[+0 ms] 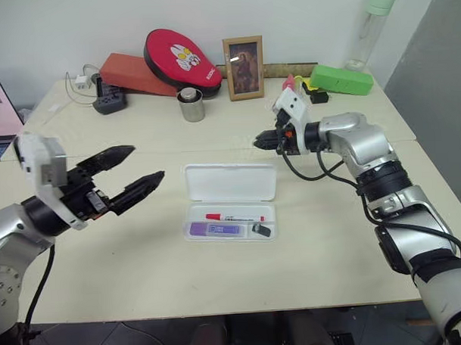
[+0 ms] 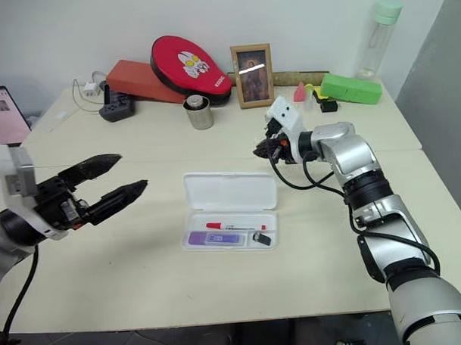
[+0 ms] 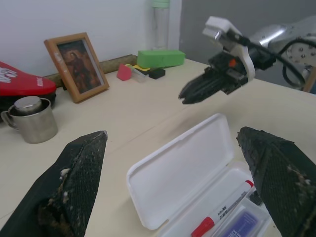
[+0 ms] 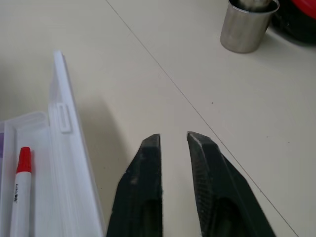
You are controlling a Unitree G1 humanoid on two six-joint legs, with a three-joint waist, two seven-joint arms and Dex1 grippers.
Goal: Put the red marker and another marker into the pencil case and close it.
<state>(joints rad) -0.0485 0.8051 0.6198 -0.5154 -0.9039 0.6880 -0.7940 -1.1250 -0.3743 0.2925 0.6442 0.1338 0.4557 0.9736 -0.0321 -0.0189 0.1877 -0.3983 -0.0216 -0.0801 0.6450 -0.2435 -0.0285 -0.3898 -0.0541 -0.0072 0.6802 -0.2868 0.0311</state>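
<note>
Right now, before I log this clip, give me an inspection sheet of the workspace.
Surface: cream table, seam across it.
Job's things: pencil case open, lid flat; red marker and purple marker both inside.
Clutter: steel cup, framed picture, red pad, green box, bottle.
Grippers: left gripper open, empty; right gripper shut, empty, above table behind the lid.
Cables: power strip with cords.
Surroundings: laptop, white wall.

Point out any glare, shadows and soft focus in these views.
Right eye view: window glare on the framed picture. Left eye view: soft shadow beside the pencil case, even lighting. Left wrist view: its own near fingers look soft, the right pincer sharper. Right wrist view: shadow on the table beside the case lid; the steel cup slightly soft.
</note>
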